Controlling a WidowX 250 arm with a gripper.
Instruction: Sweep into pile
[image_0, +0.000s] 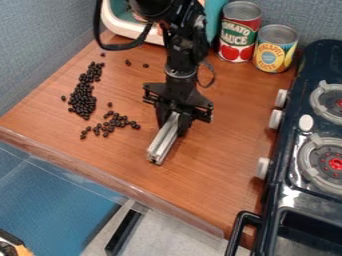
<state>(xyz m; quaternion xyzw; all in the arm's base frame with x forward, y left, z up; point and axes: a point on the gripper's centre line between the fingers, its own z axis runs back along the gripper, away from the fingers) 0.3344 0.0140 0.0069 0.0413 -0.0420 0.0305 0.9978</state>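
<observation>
Tool (173, 123) has a silver bar (163, 141) clamped between its fingers, long end pointing down-view over the surface (214, 182). Beans are in two main groups: a long dense cluster (83, 97) and a looser cluster (112, 125) just below and right of it in view. Strays sit around them, including a pair of loose beans (127, 62) toward the top. Pile not done; I'd call it partway at best.

Next stroke, my take: set the bar's long side right of the looser cluster, broadside to travel, low enough that nothing slips under. Push slow, up-left in view, into the dense cluster. Fast stroke = beans rolling round the ends. Strays up top need their own short pass. Watch the surface's near edge.

Relative to tool: both clusters lie left of it in view, apart from the bar. Further out: two cans (240, 31) top right, stove (294, 165) along the right.
</observation>
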